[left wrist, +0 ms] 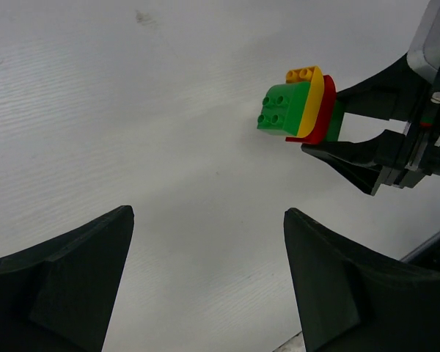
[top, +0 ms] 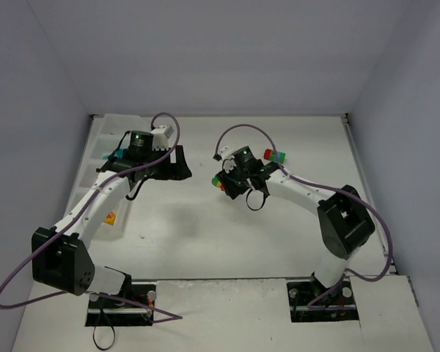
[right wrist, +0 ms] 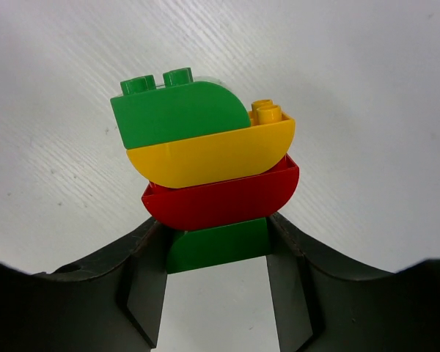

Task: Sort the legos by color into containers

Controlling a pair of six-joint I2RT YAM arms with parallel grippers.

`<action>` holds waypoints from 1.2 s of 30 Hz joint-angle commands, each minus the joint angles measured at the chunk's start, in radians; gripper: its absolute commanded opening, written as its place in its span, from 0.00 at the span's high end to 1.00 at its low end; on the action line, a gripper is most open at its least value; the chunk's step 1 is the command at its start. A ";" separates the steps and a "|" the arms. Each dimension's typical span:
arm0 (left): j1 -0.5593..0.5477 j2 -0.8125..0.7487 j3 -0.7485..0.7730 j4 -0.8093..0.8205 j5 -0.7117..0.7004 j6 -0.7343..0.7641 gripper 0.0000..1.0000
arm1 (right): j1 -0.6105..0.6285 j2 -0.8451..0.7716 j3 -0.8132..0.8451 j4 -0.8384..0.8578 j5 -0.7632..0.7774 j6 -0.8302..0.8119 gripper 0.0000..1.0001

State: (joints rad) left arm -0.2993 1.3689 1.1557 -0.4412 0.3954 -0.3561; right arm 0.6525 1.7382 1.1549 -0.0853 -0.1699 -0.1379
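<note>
We view the desk point(top: 205, 235) from above its near edge; both wrist cams, close in, share the lego stack point(left wrist: 297, 103) point(right wrist: 205, 161).

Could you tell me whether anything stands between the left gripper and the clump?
Nothing visible does: only bare table lies between the open left gripper and the clump, which the right gripper grips.

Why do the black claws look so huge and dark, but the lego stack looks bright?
Right wrist view: the green, yellow and red plastic brick stack is sharp, evenly lit, glare-free; the right gripper, nearest the lens, looms large and dark. Left wrist view: likewise the left gripper. Top view: shadows are faint.
</note>
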 commanded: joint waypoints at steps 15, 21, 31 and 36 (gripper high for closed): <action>-0.054 0.235 0.288 0.145 0.382 -0.142 0.24 | -0.004 -0.267 -0.124 0.209 -0.014 -0.015 1.00; -0.084 0.308 0.318 0.108 0.393 -0.136 0.29 | -0.004 -0.278 -0.129 0.217 -0.010 -0.022 1.00; -0.104 0.371 0.361 0.114 0.413 -0.144 0.37 | -0.004 -0.293 -0.138 0.223 -0.023 -0.014 1.00; -0.106 0.378 0.361 0.128 0.457 -0.156 0.52 | -0.004 -0.296 -0.142 0.225 -0.025 -0.011 1.00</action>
State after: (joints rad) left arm -0.3992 1.7775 1.4723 -0.3611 0.7956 -0.5049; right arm 0.6449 1.4940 1.0054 0.0643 -0.1841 -0.1501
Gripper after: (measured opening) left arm 0.502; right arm 0.460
